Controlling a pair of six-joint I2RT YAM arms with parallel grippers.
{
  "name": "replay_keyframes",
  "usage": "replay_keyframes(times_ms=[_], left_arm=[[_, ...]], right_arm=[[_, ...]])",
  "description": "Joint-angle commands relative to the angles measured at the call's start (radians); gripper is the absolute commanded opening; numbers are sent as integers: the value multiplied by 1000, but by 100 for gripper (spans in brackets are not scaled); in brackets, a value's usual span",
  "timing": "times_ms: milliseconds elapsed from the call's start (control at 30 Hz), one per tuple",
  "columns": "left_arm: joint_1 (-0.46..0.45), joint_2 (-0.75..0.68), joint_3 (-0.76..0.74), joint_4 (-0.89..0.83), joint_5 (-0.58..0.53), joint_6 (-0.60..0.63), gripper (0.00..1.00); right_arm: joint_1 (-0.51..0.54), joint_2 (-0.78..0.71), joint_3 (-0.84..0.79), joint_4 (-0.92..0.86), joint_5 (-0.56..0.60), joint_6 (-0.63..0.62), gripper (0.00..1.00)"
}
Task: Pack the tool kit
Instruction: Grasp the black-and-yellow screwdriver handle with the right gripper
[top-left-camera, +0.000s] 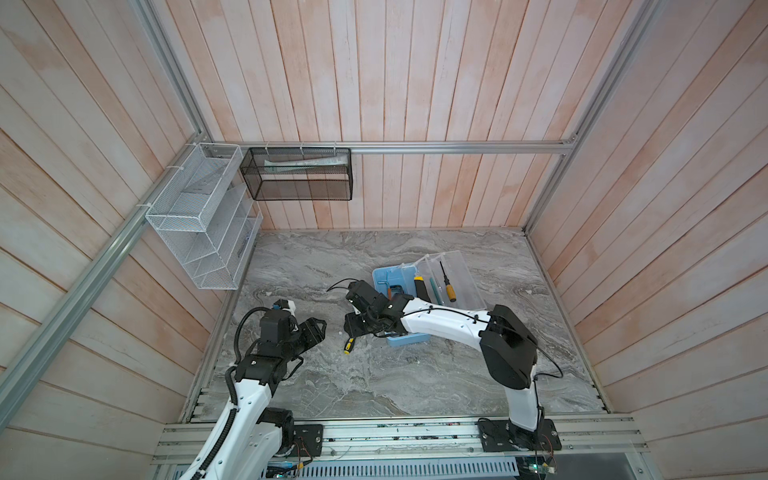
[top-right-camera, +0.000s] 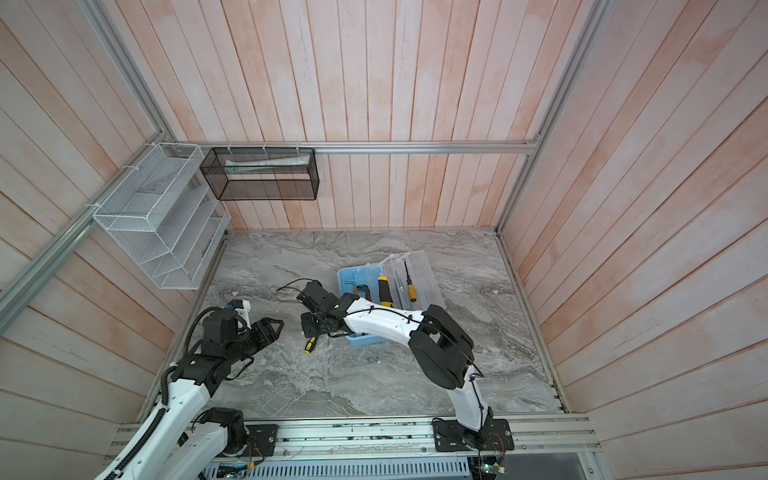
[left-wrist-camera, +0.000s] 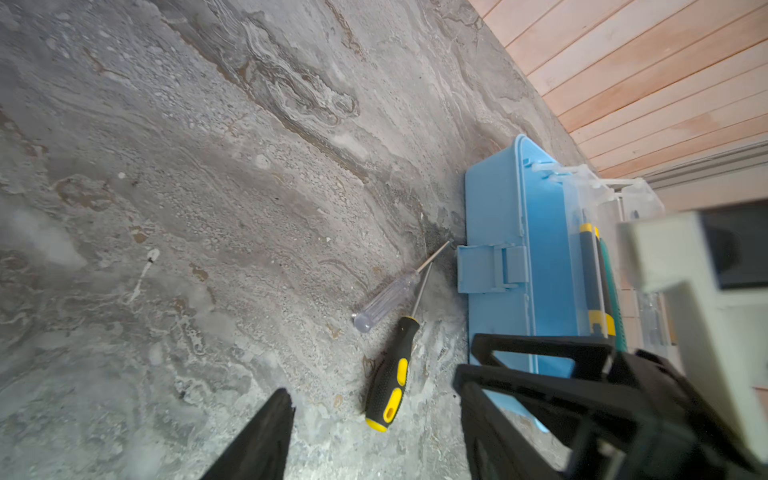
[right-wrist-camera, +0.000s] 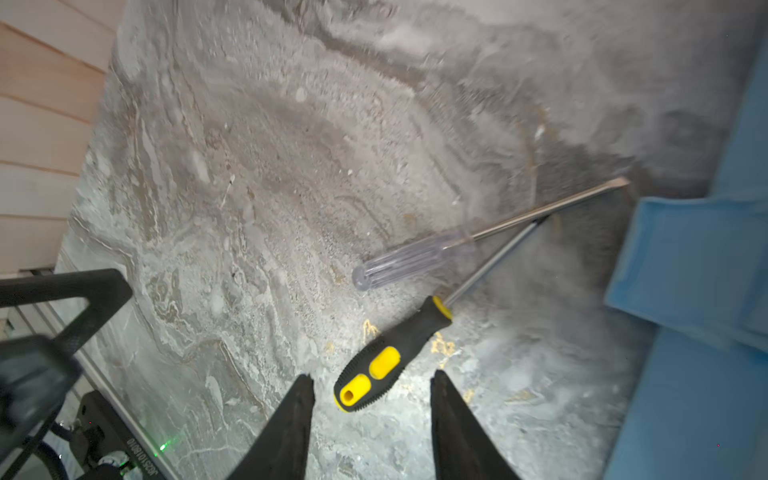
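The tool kit (top-left-camera: 384, 276) is a light-blue case lying open right of centre, its clear lid (top-left-camera: 459, 274) leaning back with an orange-handled screwdriver (top-left-camera: 448, 286) against it. A black-and-yellow screwdriver (right-wrist-camera: 388, 361) lies on the marble just left of the case, beside a clear-handled screwdriver (right-wrist-camera: 415, 259); both tips point at the case's latch (left-wrist-camera: 490, 268). My right gripper (right-wrist-camera: 372, 377) hovers open with its fingers either side of the yellow handle's end, not touching it. My left gripper (top-left-camera: 321, 328) is open and empty, facing the same tools from the left.
A white wire-mesh rack (top-left-camera: 199, 220) hangs on the left wall and a black mesh basket (top-left-camera: 299, 174) on the back wall. Wooden walls close three sides. An aluminium rail (top-left-camera: 395, 432) with the arm bases runs along the front edge.
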Motion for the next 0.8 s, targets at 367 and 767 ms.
replay_keyframes(times_ms=[367, 767], left_arm=[[15, 2, -39, 91, 63, 1, 67], [17, 20, -45, 104, 61, 9, 67]], right_arm=[[9, 118, 127, -206, 5, -23, 53], [10, 210, 185, -247, 4, -45, 53]])
